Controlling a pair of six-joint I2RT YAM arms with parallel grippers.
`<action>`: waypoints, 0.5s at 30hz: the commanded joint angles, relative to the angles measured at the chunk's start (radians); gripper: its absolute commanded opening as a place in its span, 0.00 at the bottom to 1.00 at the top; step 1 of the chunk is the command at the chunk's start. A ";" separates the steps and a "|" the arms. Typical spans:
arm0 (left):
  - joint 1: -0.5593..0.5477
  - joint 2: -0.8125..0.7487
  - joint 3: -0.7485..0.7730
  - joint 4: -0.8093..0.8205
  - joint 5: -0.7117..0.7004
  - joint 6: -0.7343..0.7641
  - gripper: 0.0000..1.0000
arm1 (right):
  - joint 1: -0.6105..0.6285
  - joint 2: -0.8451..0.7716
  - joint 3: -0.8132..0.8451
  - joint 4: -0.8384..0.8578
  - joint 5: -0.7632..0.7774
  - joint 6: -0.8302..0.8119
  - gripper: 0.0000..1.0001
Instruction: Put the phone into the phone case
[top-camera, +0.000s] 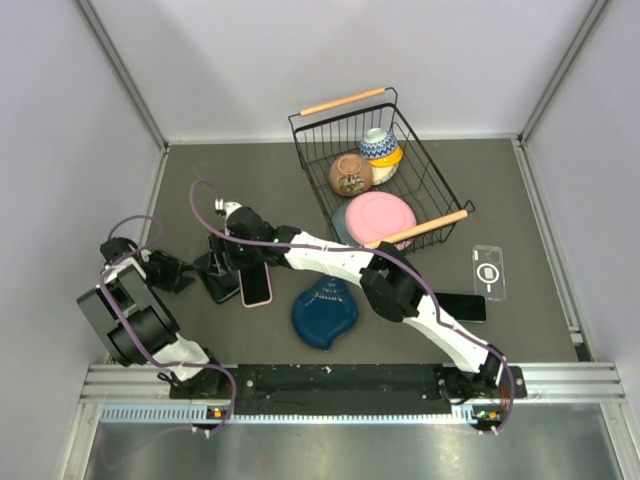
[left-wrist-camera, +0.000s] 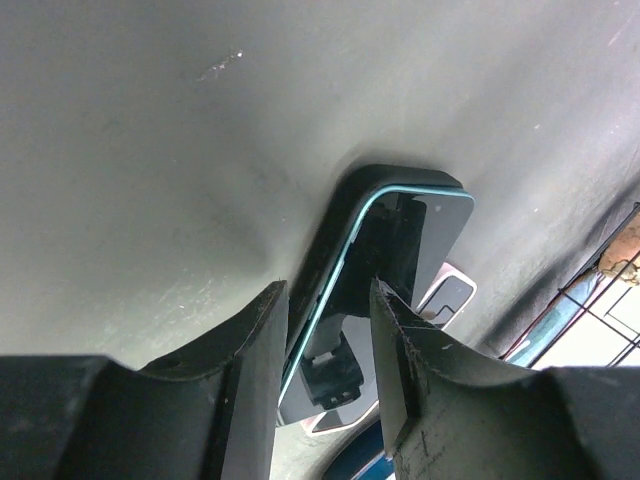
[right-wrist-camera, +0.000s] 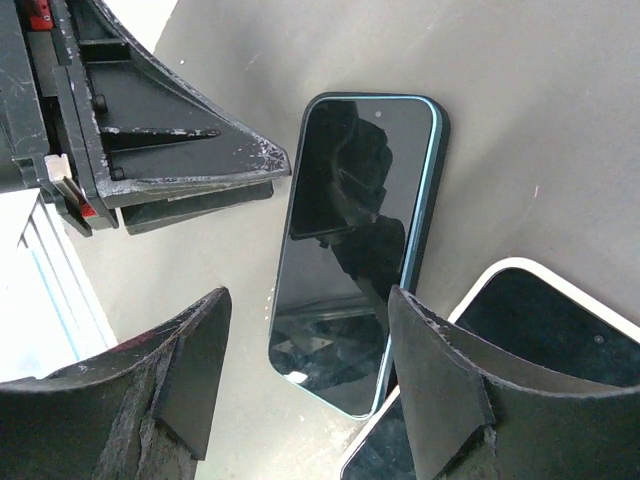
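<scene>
A dark-screened phone with a teal edge (right-wrist-camera: 352, 200) lies flat on the grey mat, seated in a black phone case (left-wrist-camera: 396, 176) whose rim shows around it. In the top view this phone (top-camera: 223, 287) lies at the left of the mat. My right gripper (right-wrist-camera: 310, 296) hangs open just above its lower half, one finger on each side. My left gripper (left-wrist-camera: 327, 285) is open too, low at the phone's (left-wrist-camera: 437, 222) near end, fingers apart and nothing pinched. In the top view the left gripper (top-camera: 207, 268) is just beside the phone's left edge and the right gripper (top-camera: 232, 252) is over the phone.
A second phone in a pink-white case (top-camera: 256, 284) lies right beside the first. A blue plate (top-camera: 325, 312) sits mid-front. A wire basket (top-camera: 440, 185) holds bowls and a pink plate. A clear case (top-camera: 488, 272) and a black phone (top-camera: 460, 306) lie at the right.
</scene>
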 joint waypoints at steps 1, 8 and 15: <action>0.002 0.051 0.002 0.042 0.038 0.004 0.43 | 0.008 0.047 0.054 0.010 -0.005 -0.033 0.64; 0.000 0.092 0.003 0.040 0.025 0.013 0.40 | 0.007 0.087 0.058 0.011 -0.042 -0.027 0.64; 0.002 0.117 0.016 0.016 0.012 0.019 0.31 | 0.014 0.109 0.075 0.010 -0.103 -0.018 0.65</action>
